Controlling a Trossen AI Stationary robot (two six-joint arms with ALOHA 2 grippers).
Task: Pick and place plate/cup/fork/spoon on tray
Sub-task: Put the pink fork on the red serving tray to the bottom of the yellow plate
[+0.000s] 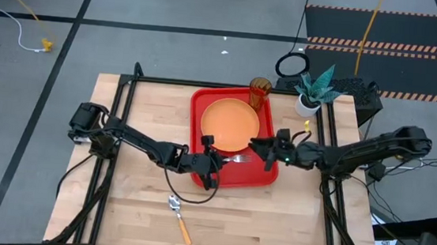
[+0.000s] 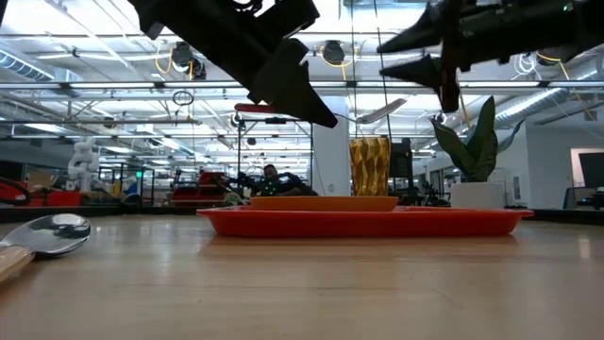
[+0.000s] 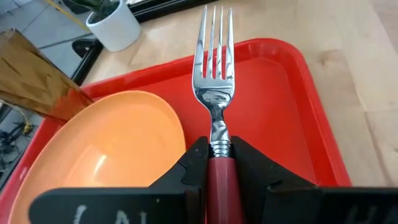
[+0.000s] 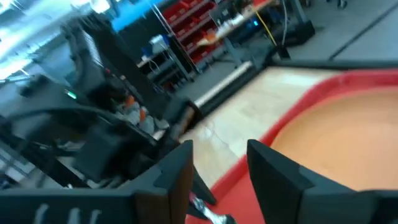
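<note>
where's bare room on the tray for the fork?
Bare strip on the tray between the plate and the rim on the right gripper's side. The left gripper holds the fork above it. Crowded: the cup corner.

Light wooden surface (image 1: 257, 221) in a black metal frame (image 1: 126, 91). Around the surface: grey floor (image 1: 173, 7). Beyond the surface's far right corner, black mats edged with orange-striped tape (image 1: 384, 46). Yellow cable (image 1: 22, 6) on the floor beyond its far left corner. Behind the surface, an open hall with ceiling trusses, strip lights (image 2: 94, 59), a white column (image 2: 332, 156) and red bins (image 4: 199, 25) on shelving.
</note>
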